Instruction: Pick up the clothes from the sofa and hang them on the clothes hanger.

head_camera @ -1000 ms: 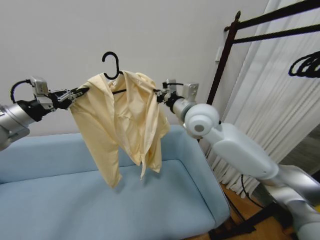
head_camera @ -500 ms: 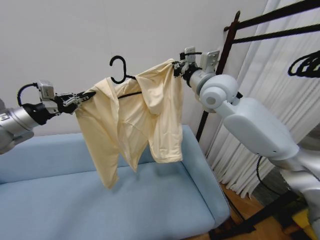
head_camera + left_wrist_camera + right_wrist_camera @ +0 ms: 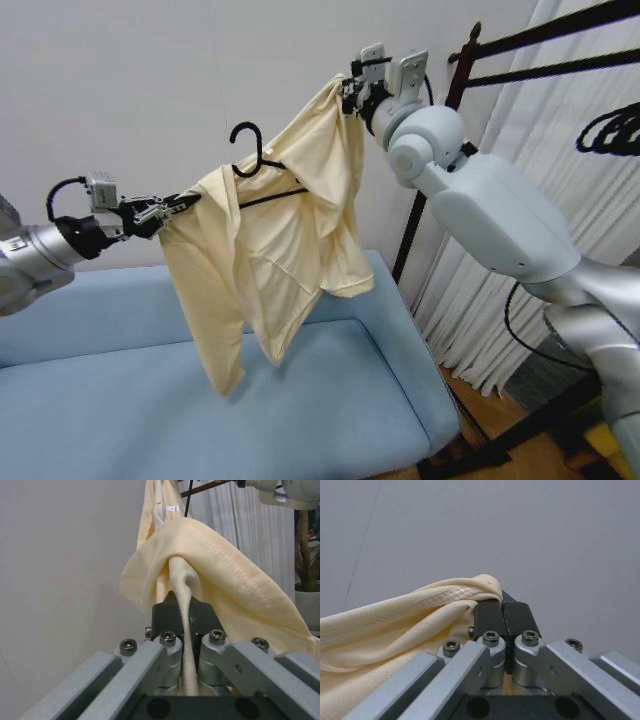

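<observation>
A pale yellow shirt (image 3: 275,250) hangs in the air above the sofa, stretched between both arms, with a black hanger (image 3: 258,162) caught in its collar. My left gripper (image 3: 178,203) is shut on one shoulder of the shirt (image 3: 210,560), low on the left. High near the rack post, my right gripper (image 3: 347,93) is shut on the other shoulder, where the shirt (image 3: 420,615) bunches at the pads. The shirt slopes up from left to right.
A light blue sofa (image 3: 180,410) lies below. A dark clothes rack (image 3: 455,90) with horizontal bars stands on the right, against white curtains (image 3: 560,210). Black hangers (image 3: 610,130) hang on the rack at the far right.
My right gripper has risen and moved toward the rack post, lifting its shoulder of the shirt. The left gripper has dropped slightly, so the shirt now tilts steeply.
</observation>
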Controlling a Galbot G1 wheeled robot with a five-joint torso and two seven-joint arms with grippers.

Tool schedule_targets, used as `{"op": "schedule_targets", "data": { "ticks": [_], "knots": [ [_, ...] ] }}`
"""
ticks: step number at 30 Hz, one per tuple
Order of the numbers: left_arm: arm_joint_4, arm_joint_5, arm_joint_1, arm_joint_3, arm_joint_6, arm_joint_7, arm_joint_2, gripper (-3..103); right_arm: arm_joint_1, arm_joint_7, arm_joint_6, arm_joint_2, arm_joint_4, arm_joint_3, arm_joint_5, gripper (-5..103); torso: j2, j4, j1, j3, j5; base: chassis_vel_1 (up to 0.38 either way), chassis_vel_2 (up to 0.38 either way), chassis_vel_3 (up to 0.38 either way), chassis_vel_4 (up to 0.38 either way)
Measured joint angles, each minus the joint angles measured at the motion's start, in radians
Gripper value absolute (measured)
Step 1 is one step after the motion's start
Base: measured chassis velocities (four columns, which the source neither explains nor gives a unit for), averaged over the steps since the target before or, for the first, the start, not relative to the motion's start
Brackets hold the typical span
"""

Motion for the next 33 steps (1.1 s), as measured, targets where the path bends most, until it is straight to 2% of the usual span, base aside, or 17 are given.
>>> {"op": "schedule_targets", "data": {
  "ticks": [10, 14, 16, 17, 21, 22, 26, 27, 29, 33],
  "knots": [
    [-0.001, 0.001, 0.0, -0.002, 0.003, 0.035, -0.014, 2, 0.041, -0.059, 0.039, 0.025, -0.13, -0.037, -0.086, 0, 0.0, -0.0001, 0.0, 0.0, 0.0001, 0.0, 0.0, 0.0, 0.0],
    [-0.003, 0.002, 0.0, -0.002, 0.007, 0.051, -0.021, 2, 0.067, -0.128, 0.065, 0.035, -0.173, -0.056, -0.145, 0, 0.0, 0.0001, 0.0, 0.0, 0.0, 0.0, 0.0, 0.0, 0.0],
    [-0.003, 0.002, 0.0, -0.002, 0.012, 0.072, -0.025, 2, 0.083, -0.188, 0.09, 0.041, -0.195, -0.077, -0.185, 0, 0.0, 0.0, 0.0, 0.0, 0.0, 0.0, 0.0, 0.0, 0.0],
    [-0.003, 0.002, 0.0, -0.002, 0.012, 0.072, -0.025, 2, 0.083, -0.188, 0.09, 0.041, -0.195, -0.077, -0.185, 0, 0.0, 0.0, 0.0, 0.0, 0.0, 0.0, 0.0, 0.0, 0.0],
    [0.004, -0.001, -0.001, -0.005, 0.015, 0.141, -0.025, 2, 0.096, -0.254, 0.128, 0.064, -0.239, -0.105, -0.213, 0, 0.0, 0.0002, 0.0, 0.0, -0.0002, 0.0, 0.0, 0.0, 0.0],
    [0.004, -0.001, -0.001, -0.005, 0.015, 0.141, -0.025, 2, 0.096, -0.254, 0.128, 0.064, -0.239, -0.105, -0.213, 0, 0.0, 0.0002, 0.0, 0.0, -0.0002, 0.0, 0.0, 0.0, 0.0],
    [0.023, -0.009, -0.005, -0.017, 0.03, 0.256, -0.006, 2, 0.096, -0.297, 0.168, 0.068, -0.281, -0.123, -0.255, 0, 0.0, 0.0001, 0.0, 0.0, 0.0, 0.0, 0.0, 0.0, 0.0],
    [0.023, -0.009, -0.005, -0.017, 0.03, 0.256, -0.006, 2, 0.096, -0.297, 0.168, 0.068, -0.281, -0.123, -0.255, 0, 0.0, 0.0001, 0.0, 0.0, 0.0, 0.0, 0.0, 0.0, 0.0],
    [0.039, -0.001, -0.007, -0.021, 0.036, 0.293, 0.005, 2, 0.085, -0.291, 0.168, 0.062, -0.272, -0.123, -0.256, 0, 0.0, 0.0, 0.0, 0.0, 0.0, 0.0, 0.0, 0.0, 0.0],
    [0.047, 0.0, -0.013, -0.022, 0.039, 0.285, 0.009, 2, 0.069, -0.268, 0.144, 0.042, -0.229, -0.12, -0.243, 0, 0.0, 0.0, 0.0, 0.0, 0.0, 0.0, 0.0, 0.0, 0.0]
  ]
}}
